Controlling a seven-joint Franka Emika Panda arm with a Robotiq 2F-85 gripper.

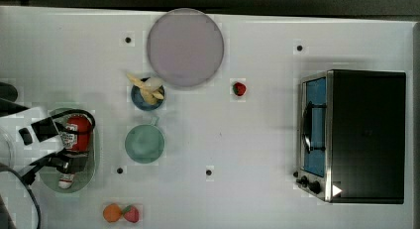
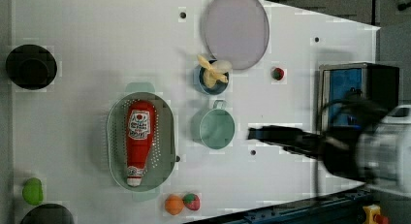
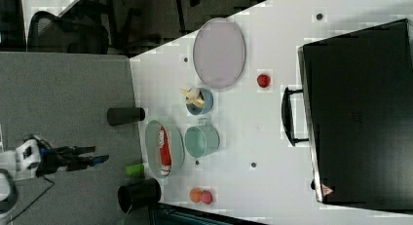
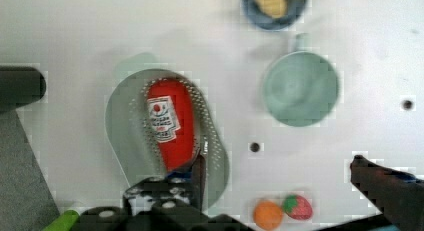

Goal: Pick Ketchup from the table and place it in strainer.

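The Ketchup (image 2: 138, 139), a red squeeze bottle with a white label, lies lengthwise inside the pale green strainer (image 2: 116, 136), its pale cap toward the strainer's near end. The bottle (image 4: 172, 126) and the strainer (image 4: 125, 131) also show in the wrist view. My gripper (image 4: 277, 171) is open, with its fingers spread wide and nothing between them. It hangs well above the table and touches neither thing. In the right view the gripper (image 3: 95, 154) sits to the right view's left of the strainer (image 3: 152, 147). In the top view the arm partly covers the Ketchup (image 1: 79, 132).
A teal cup (image 1: 144, 143) stands beside the strainer, with a blue bowl of banana pieces (image 1: 147, 95) and a lilac plate (image 1: 184, 47) beyond it. A toaster oven (image 1: 366, 135) fills the top view's right. An orange and a strawberry (image 1: 120, 213) lie near the table edge, and a black cylinder (image 2: 31, 66) stands nearby.
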